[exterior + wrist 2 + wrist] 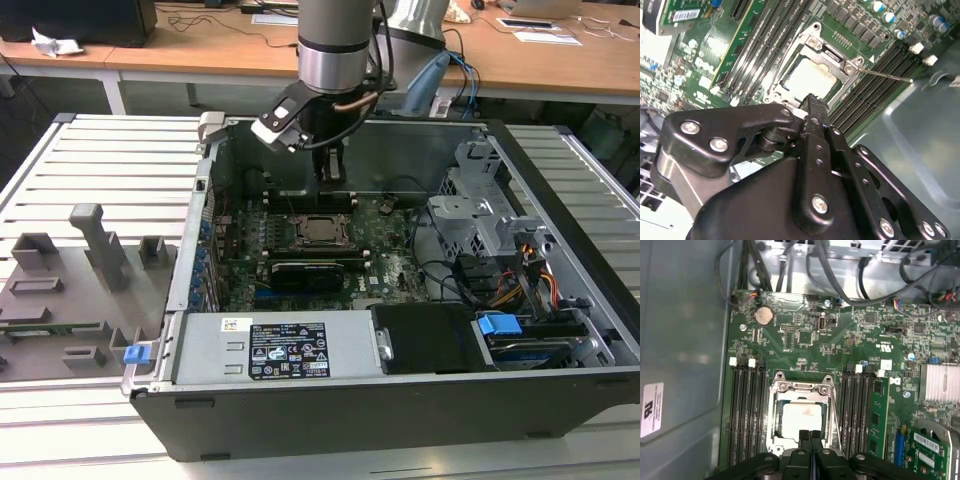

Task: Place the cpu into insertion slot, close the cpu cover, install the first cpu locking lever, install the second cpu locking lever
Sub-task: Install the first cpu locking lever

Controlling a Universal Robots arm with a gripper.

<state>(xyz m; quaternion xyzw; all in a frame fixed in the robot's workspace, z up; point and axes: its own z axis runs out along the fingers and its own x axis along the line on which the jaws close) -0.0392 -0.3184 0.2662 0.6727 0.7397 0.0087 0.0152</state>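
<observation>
The cpu (802, 415) lay flat in the insertion slot (776, 426) on the green motherboard (790, 325), its pale metal face showing through the window of the cpu cover (802, 386). The cover was down around the chip, its grey frame lying level with the board. In the second wrist view, a thin metal locking lever (885, 76) ran out from one corner of the frame and across the black memory slots (875, 100) beside it.

The tool (810, 434) hung above the edge of the socket, close to the rim of the cover. Its two black fingertips (804, 436) were pressed together with nothing between them. In the exterior view the tool (333, 175) pointed straight down inside the open computer case (400, 410), just above the board and towards the case's far wall.

The case sat on a slatted tabletop (100, 150). Its grey power supply (280, 350) was along the near side. A grey fixture tray (60, 290) lay just beside the case, at the exterior view's left.
</observation>
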